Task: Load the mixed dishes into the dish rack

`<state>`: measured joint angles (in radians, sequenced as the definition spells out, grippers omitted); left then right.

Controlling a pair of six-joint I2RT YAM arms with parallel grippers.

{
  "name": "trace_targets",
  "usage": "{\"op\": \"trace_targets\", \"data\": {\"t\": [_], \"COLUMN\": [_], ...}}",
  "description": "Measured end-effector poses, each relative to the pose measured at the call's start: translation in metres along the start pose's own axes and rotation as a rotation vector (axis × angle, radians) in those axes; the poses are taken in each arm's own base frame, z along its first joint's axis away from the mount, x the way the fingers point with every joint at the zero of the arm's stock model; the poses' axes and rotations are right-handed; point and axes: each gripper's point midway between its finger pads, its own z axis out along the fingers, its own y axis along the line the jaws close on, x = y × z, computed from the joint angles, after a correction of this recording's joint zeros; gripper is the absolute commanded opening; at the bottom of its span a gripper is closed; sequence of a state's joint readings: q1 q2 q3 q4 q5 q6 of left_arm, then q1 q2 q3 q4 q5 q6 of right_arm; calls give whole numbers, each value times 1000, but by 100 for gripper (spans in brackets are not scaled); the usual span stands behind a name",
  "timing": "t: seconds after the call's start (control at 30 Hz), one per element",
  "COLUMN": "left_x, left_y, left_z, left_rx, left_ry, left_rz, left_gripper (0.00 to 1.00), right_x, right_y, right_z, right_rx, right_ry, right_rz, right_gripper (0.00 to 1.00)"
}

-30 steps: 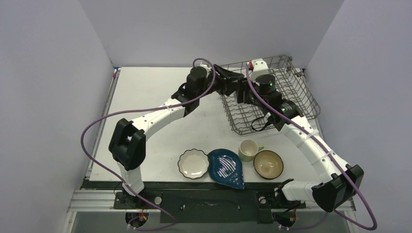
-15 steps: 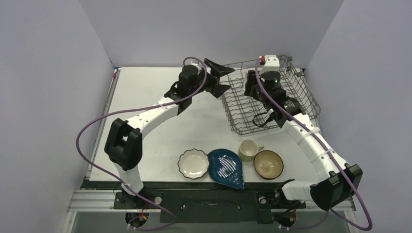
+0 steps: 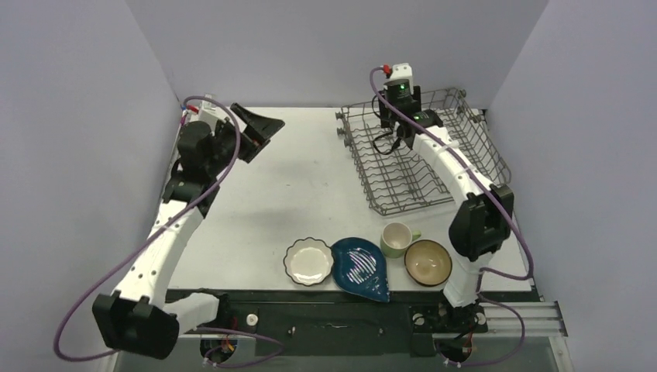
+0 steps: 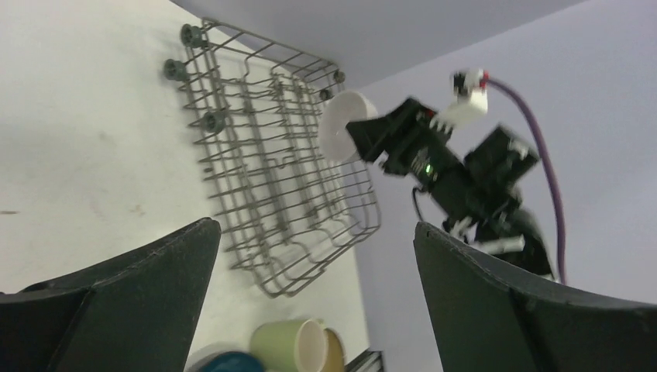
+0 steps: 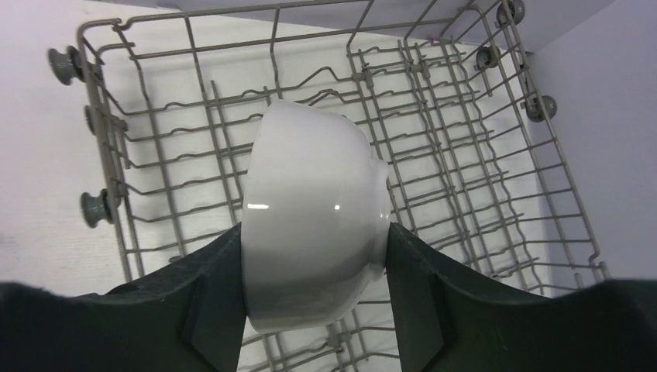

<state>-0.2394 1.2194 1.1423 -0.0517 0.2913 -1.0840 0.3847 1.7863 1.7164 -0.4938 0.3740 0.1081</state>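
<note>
My right gripper is shut on the small white bowl, which lies on its side between the two fingers and hangs above the dish rack. The left wrist view shows that bowl over the rack's upper right part. My left gripper stands wide open and holds nothing, far to the left of the dish rack. Near the front edge lie the white scalloped plate, the blue leaf-shaped dish, the pale green mug and the brown bowl.
Grey walls close in the table on the left, back and right. The rack sits at the back right, close to the right wall. My right arm reaches across the rack's middle. The four loose dishes form a row between the two arm bases.
My left gripper has opened wide and swung left, away from the rack. My right arm has come down and moved toward the rack's far left corner with the bowl.
</note>
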Motion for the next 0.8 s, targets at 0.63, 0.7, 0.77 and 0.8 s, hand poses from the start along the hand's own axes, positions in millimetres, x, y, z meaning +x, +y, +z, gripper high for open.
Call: {"op": "trace_targets", "data": {"t": [0.63,0.7,0.77,0.8], "left_x": [62,64,65,66], "left_y": [83,85,85,85], "left_z": [-126,-127,-128,-128], "left_rx": [-234,-241,-240,-239], "left_ry": [236,246,252,256], "left_rz": [455,460,463,464], "left_gripper": [96,96,96,96], "right_x": [20,30,37,40], "right_y": [21,22,26,28], "right_z": [101,108,115,118], "right_rx": [223,236,243,244], "right_ry": [152,174,187,192], "right_rz": [-518,-556,-586,-598], "right_gripper": [0,0,0,0]}}
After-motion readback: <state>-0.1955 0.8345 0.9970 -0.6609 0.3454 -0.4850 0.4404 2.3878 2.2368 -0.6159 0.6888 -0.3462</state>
